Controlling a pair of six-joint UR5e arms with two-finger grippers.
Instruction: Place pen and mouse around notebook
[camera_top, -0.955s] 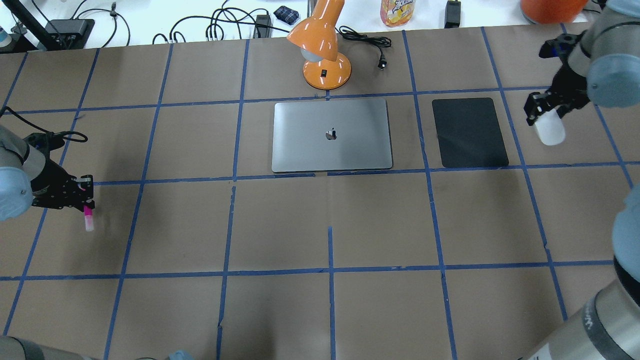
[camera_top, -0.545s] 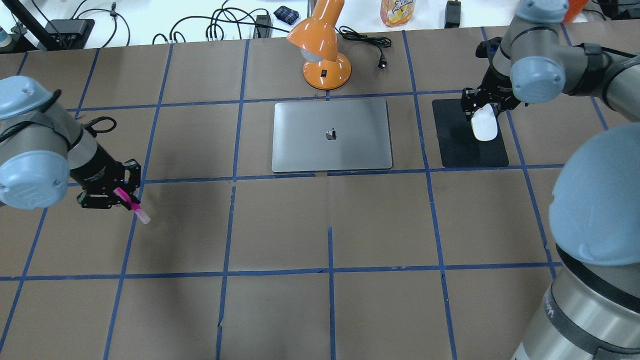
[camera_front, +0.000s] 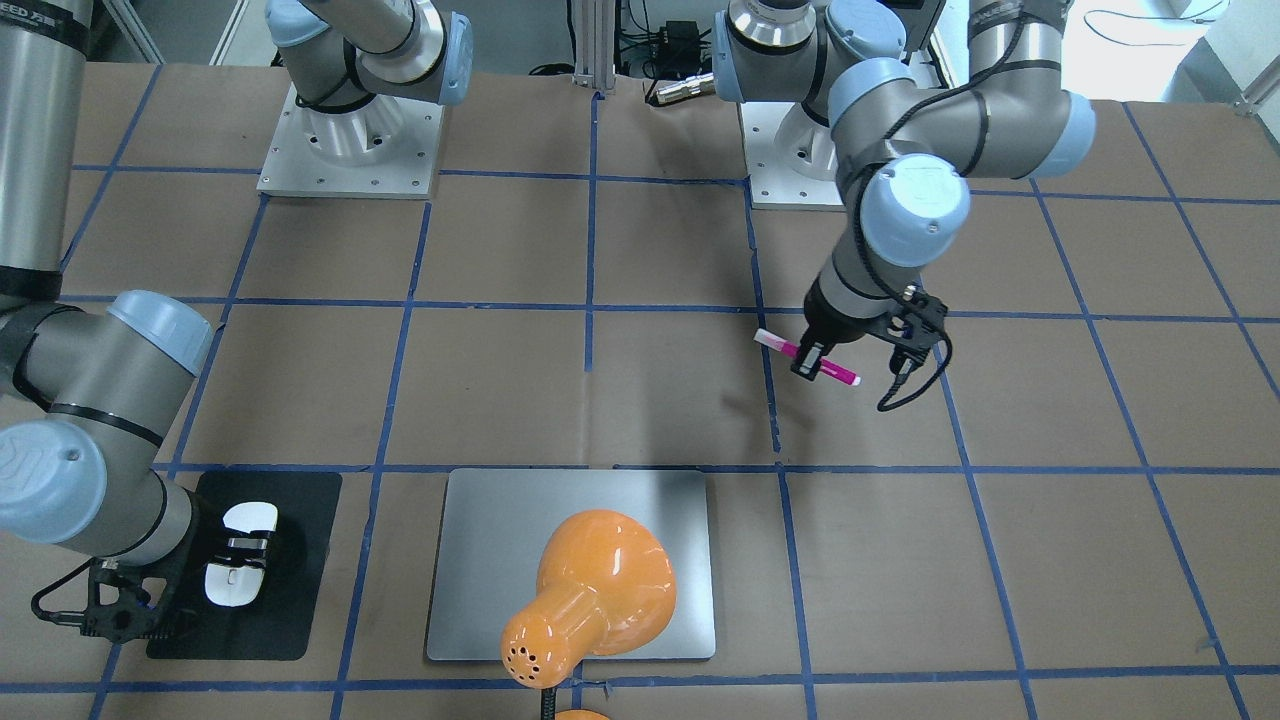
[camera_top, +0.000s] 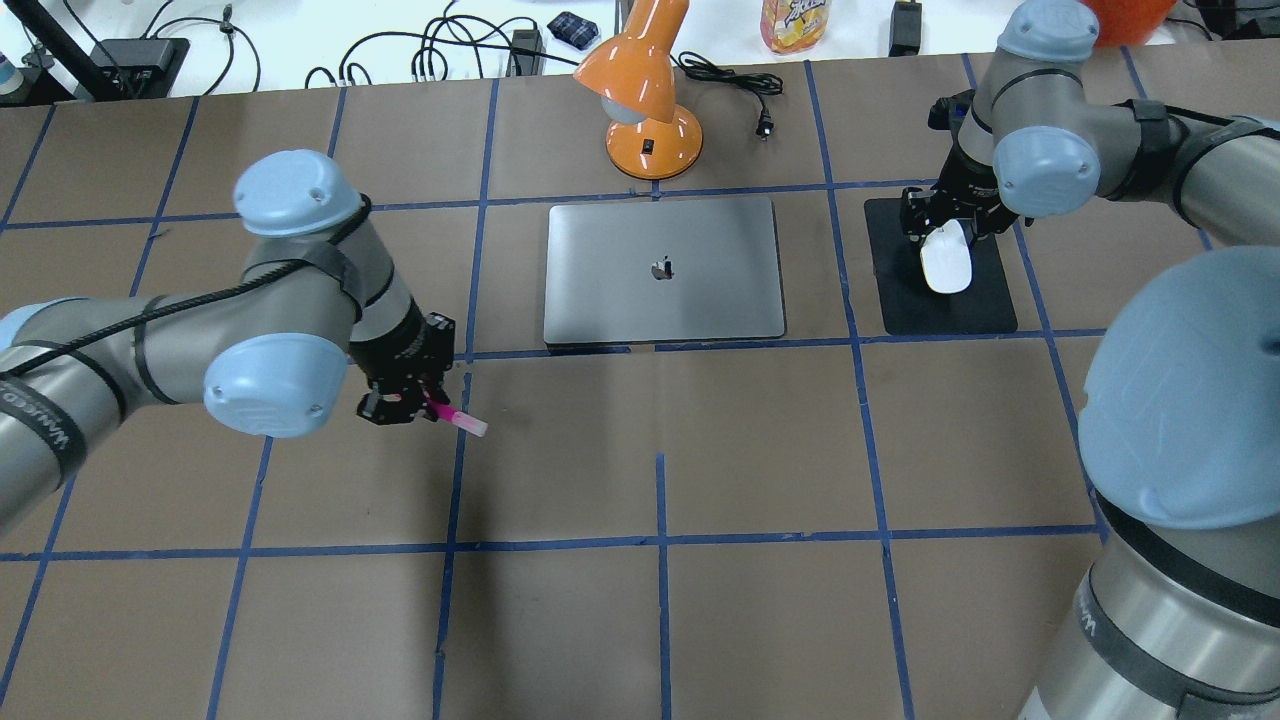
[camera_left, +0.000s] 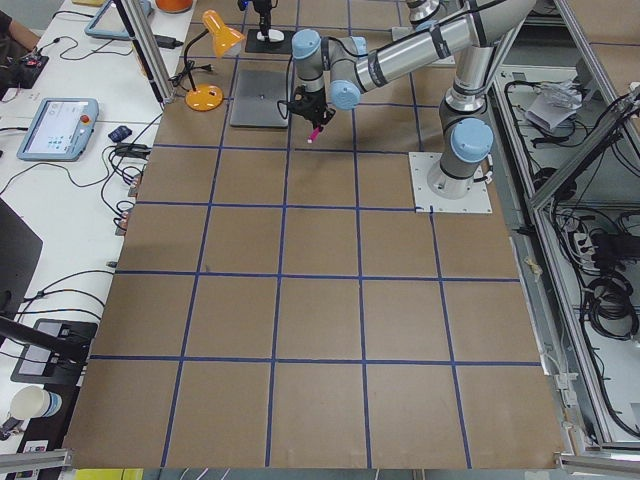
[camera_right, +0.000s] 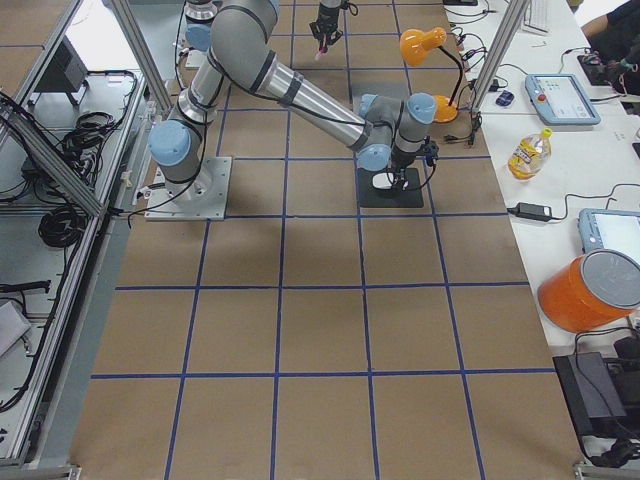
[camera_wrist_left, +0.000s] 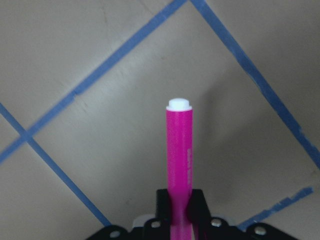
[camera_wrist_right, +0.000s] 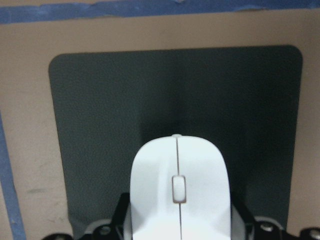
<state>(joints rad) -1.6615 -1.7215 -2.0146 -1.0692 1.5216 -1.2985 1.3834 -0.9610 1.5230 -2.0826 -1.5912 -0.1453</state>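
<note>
Centrally, your notebook (camera_top: 610, 290) lay flat beside the orange lamp (camera_top: 655, 150). On its right, your right gripper (camera_front: 243, 545) clasped the mouse (camera_top: 945, 265) over the black mat (camera_top: 985, 305); whether they touched was unclear. Your left gripper (camera_top: 420, 402) pinched the pen (camera_top: 458, 419) above the table (camera_top: 760, 450), near the notebook's left front corner but apart from it.

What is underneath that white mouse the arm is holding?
A black mat lies below the mouse, on the brown table. The right gripper holds the mouse. The patch of mat directly beneath is hidden, so I cannot tell whether they touch.
</note>
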